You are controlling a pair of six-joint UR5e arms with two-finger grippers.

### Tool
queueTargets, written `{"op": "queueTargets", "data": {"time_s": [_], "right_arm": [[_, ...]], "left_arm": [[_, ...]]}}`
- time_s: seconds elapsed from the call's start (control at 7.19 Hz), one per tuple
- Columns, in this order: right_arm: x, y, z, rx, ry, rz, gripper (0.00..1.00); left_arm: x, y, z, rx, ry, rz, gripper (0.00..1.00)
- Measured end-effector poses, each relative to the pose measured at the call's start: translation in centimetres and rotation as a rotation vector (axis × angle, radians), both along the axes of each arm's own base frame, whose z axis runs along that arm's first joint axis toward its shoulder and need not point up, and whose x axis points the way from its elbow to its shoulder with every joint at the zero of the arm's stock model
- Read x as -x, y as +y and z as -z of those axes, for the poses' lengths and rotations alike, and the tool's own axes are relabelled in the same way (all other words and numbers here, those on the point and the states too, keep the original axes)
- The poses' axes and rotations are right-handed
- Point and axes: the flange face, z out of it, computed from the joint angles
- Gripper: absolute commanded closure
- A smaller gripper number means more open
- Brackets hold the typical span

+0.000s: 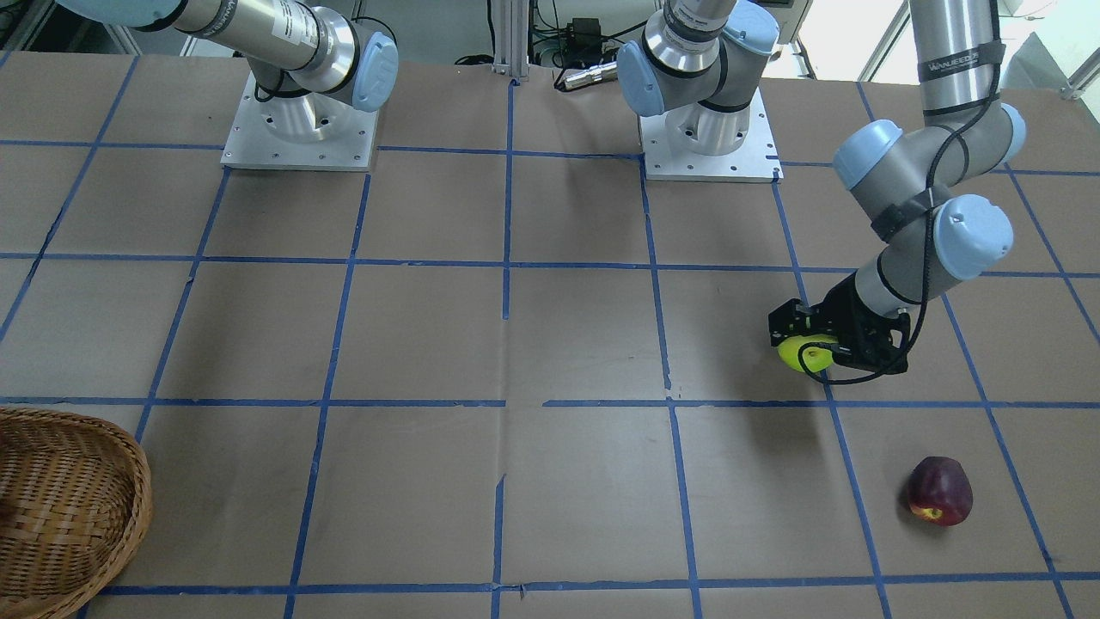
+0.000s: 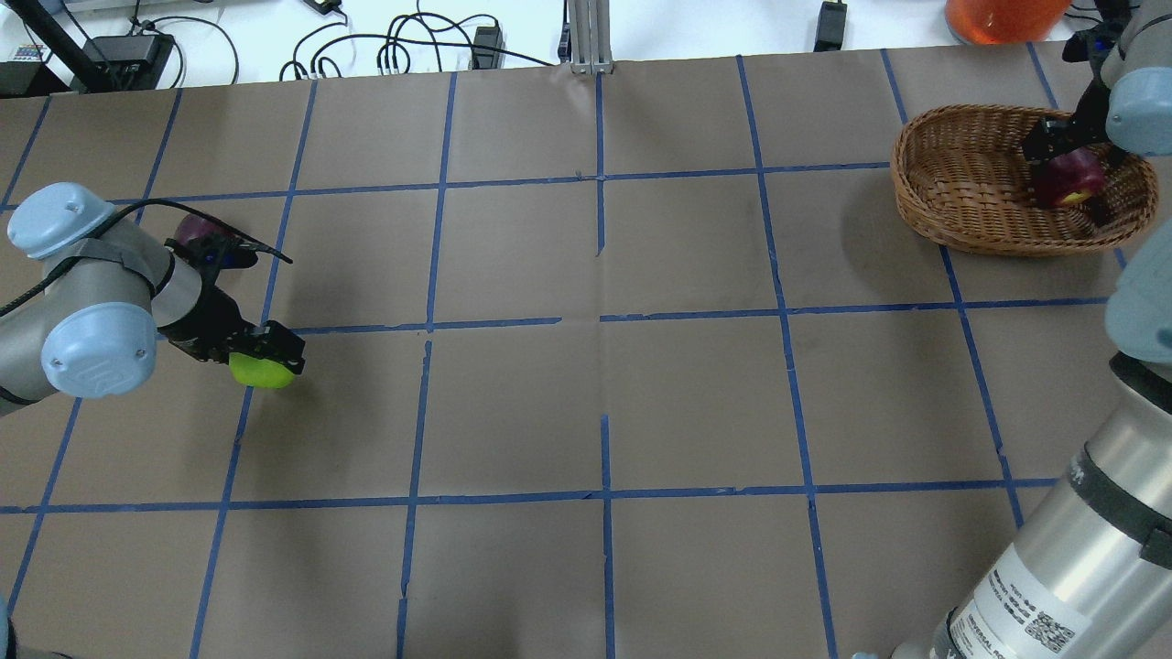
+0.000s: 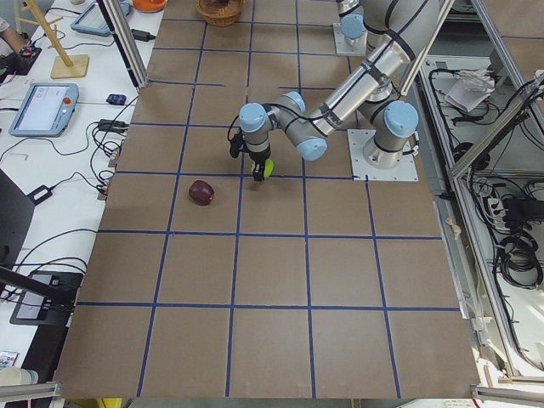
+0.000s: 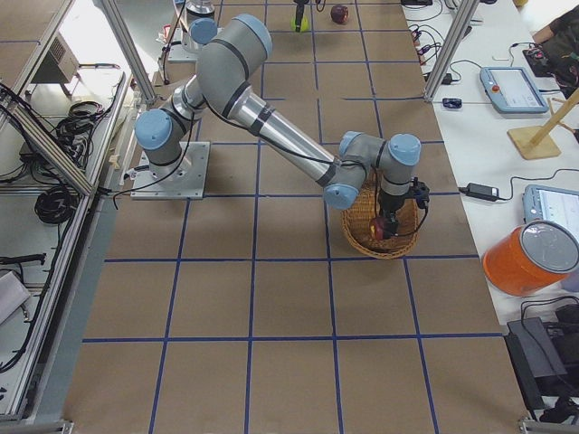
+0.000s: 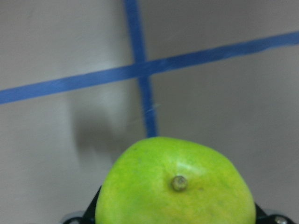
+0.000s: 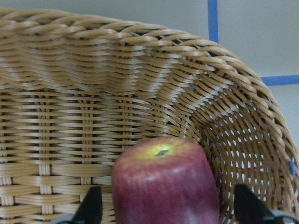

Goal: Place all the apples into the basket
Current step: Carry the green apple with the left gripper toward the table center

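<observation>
My left gripper (image 1: 804,346) is shut on the yellow-green apple (image 1: 806,354) and holds it a little above the table; the apple fills the bottom of the left wrist view (image 5: 175,186). The dark maroon apple (image 1: 939,490) lies on the table beyond it, partly hidden behind the left arm in the overhead view (image 2: 192,229). My right gripper (image 2: 1069,176) is down inside the wicker basket (image 2: 925,210). The red apple (image 6: 163,179) stands between its fingers (image 6: 92,207), with a gap showing on each side, so the jaws look open.
The brown paper table (image 2: 604,403) carries a grid of blue tape lines. Both arm bases (image 1: 296,129) stand at the robot's edge. Cables and an orange tub (image 2: 1003,14) lie past the far edge. Tablets and a wooden stand (image 4: 543,117) sit on a side bench.
</observation>
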Motion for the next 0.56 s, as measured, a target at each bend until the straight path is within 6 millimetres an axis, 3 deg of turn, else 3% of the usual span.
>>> {"op": "queueTargets", "data": {"time_s": [0.28,0.56], "right_arm": [[-1.8,0.9,-4.6,0.002,-0.016,-0.008,0.0],[-6.3,1.8,-9.6,0.006,-0.062,-0.034,0.0]], "left_arm": [[10.3,-1.0,-0.4,-0.021,0.075,-0.159,0.52],[20.0,-1.3,-0.2,0.002,0.116,-0.318,0.52]]}}
